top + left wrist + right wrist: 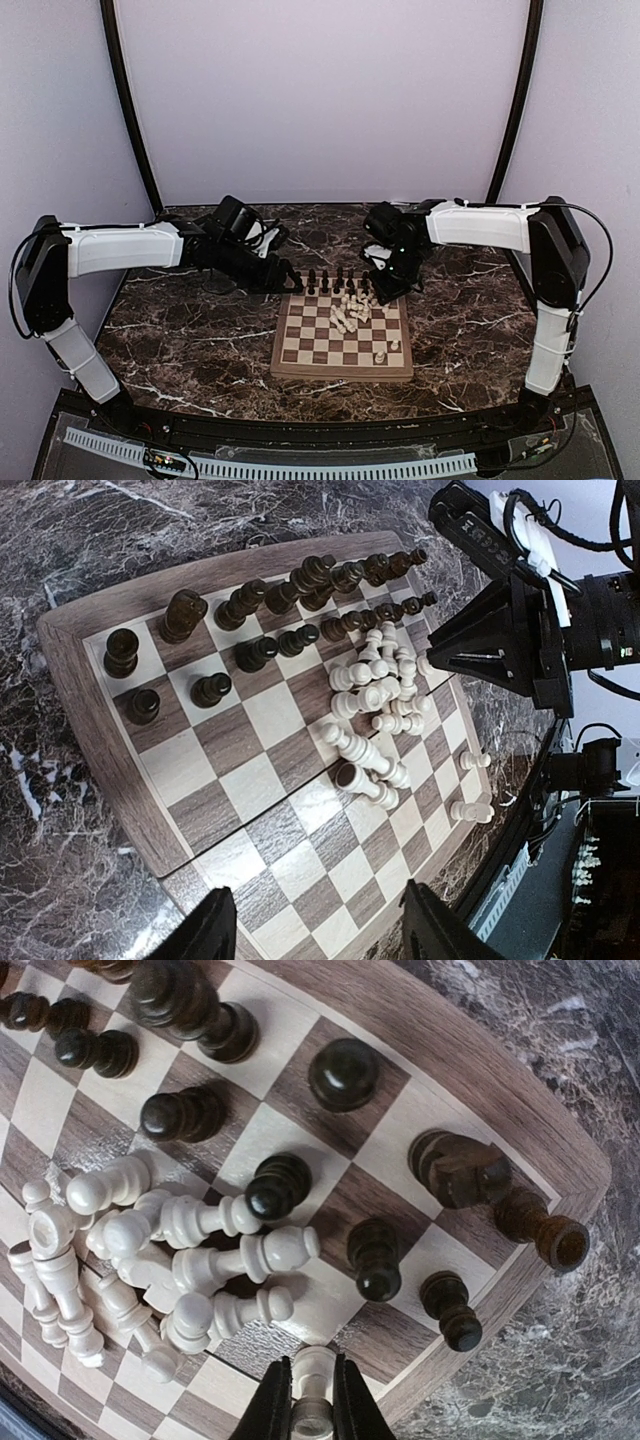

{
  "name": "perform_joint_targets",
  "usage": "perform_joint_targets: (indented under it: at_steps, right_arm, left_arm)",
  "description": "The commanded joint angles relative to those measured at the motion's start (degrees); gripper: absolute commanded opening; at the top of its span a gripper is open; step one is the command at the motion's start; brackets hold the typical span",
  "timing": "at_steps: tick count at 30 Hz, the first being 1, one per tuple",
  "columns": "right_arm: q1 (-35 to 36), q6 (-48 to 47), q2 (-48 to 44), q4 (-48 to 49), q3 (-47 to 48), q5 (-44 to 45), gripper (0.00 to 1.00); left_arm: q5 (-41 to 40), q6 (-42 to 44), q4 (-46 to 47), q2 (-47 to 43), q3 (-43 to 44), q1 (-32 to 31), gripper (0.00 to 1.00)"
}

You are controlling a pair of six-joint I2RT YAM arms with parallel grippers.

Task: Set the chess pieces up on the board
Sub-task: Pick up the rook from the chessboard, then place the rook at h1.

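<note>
While the left gripper (325, 932) hangs over the board (340, 374) with its fingers spread wide and nothing between them, the right gripper (312, 1390) is the busy one. Both of its fingers are pressed tight on a single cream piece (313, 1362), held upright. Whether that piece touches the squares, I can't tell.

From the top view, the board sits mid-table on the dark marble table (180, 330). The left gripper is at the board's 11 o'clock corner and the right gripper at its 1 o'clock corner. Dark pieces (335, 279) stand in two ragged rows along the 12 o'clock edge.

And look at the cream heap (352, 312): a jumble of toppled pieces lying across one another, spread from the centre toward 2 o'clock, just beside the dark ranks. Down at 4 o'clock, two cream pieces (380, 356) stand upright on their own, near each other and apart from the pile.
</note>
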Motion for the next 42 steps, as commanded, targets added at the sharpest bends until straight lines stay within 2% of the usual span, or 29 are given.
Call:
perform_joint_targets:
  at_steps: [1, 4, 8, 13, 18, 31, 36, 42]
  right_arm:
    - [-0.3, 0.3, 0.3, 0.0, 1.7, -1.1, 0.1]
    - [-0.3, 0.3, -1.0, -0.2, 0.8, -1.1, 0.07]
    - [-0.3, 0.4, -2.3, -0.3, -0.5, -0.6, 0.06]
    - [-0.3, 0.3, -2.5, 0.0, -1.5, -0.3, 0.23]
    - [-0.3, 0.1, -2.7, 0.1, -1.8, 0.2, 0.25]
    - [-0.3, 0.0, -4.7, -0.9, -1.8, 1.2, 0.09]
    - [0.3, 0.7, -9.2, -4.0, -0.5, 1.4, 0.09]
    - [5.4, 1.3, -17.7, -6.2, -5.6, 1.4, 0.09]
  left_arm:
    - [0.8, 0.8, -0.7, 0.3, 1.8, -0.4, 0.59]
    - [1.0, 0.9, -0.6, 0.6, 2.0, -0.4, 0.59]
    - [1.3, 1.1, -0.5, 0.9, 2.1, -0.3, 0.59]
    - [1.7, 0.9, -0.3, 1.3, 2.2, -0.4, 0.59]
    - [1.9, 0.7, -0.2, 1.2, 2.0, -0.4, 0.59]
    - [1.4, -0.8, 1.1, -0.6, -0.3, -0.4, 0.59]
    - [1.4, -0.4, 0.7, -0.6, 0.1, -0.4, 0.59]
    - [1.7, -0.2, 0.8, -0.3, 0.2, -0.4, 0.59]
